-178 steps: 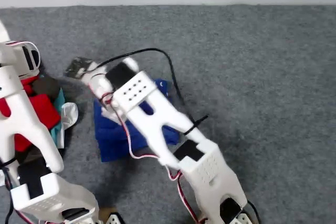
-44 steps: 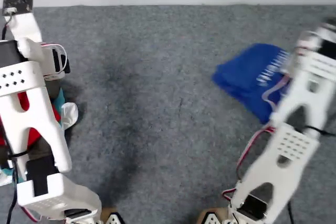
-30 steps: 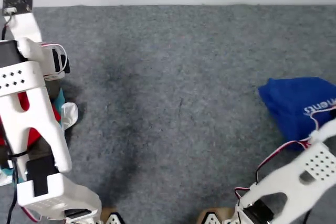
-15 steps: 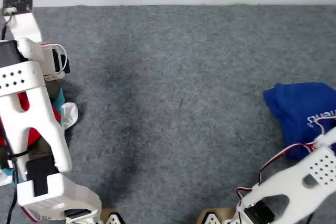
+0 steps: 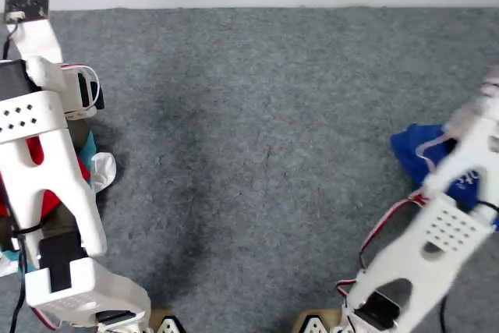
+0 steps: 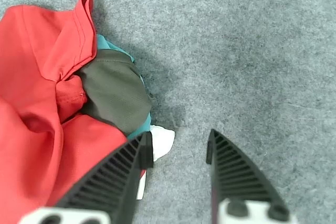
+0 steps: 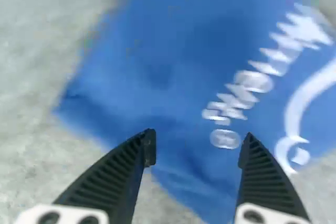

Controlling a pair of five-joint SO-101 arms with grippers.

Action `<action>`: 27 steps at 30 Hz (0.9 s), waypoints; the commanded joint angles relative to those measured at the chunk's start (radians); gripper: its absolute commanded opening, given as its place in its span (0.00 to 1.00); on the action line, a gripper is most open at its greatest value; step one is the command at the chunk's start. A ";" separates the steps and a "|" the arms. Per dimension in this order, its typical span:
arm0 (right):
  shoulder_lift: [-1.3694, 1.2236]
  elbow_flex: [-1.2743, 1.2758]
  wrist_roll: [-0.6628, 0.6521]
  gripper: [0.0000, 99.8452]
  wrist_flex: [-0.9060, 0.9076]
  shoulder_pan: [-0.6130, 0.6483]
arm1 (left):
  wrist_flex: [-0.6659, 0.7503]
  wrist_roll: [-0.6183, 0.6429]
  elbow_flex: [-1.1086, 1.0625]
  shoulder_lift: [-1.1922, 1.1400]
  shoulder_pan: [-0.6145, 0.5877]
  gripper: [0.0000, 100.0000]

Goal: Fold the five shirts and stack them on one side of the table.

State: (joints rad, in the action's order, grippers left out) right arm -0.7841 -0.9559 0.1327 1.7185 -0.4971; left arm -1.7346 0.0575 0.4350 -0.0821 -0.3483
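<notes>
The blue shirt [image 5: 417, 150] lies bunched on the grey bench [image 5: 257, 115] at the right arm's [image 5: 437, 239] side, white print facing up, with that arm crossing over part of it in the high view. The right fingers [image 7: 115, 177] hang directly above the blue shirt, spread wide with nothing between them; blue cloth shows through the gap, and whether the tips touch it cannot be told. Well apart from the blue shirt, across the whole bench, the other shirts sit in a loose heap: a red shirt [image 6: 37, 103], a dark olive shirt [image 6: 115, 90] partly under it, a teal edge [image 6: 105, 43] and a white scrap [image 6: 161, 142]. The left fingers [image 6: 115, 177] are just as far from the blue shirt, held wide and empty, one tip over the white scrap and the other over bare bench.
</notes>
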 commanded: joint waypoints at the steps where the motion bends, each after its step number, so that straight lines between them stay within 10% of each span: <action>1: -0.022 -0.009 -0.018 0.26 -0.067 0.058 | -0.020 -0.009 0.004 0.037 0.008 0.17; 27: 0.151 -0.327 -0.107 0.26 0.077 0.156 | -0.020 -0.009 0.038 0.233 0.003 0.18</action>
State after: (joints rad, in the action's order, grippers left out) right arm -0.7810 -1.2198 0.0944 1.7553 -0.3560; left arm -1.7346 0.0575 0.4227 0.0069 -0.3483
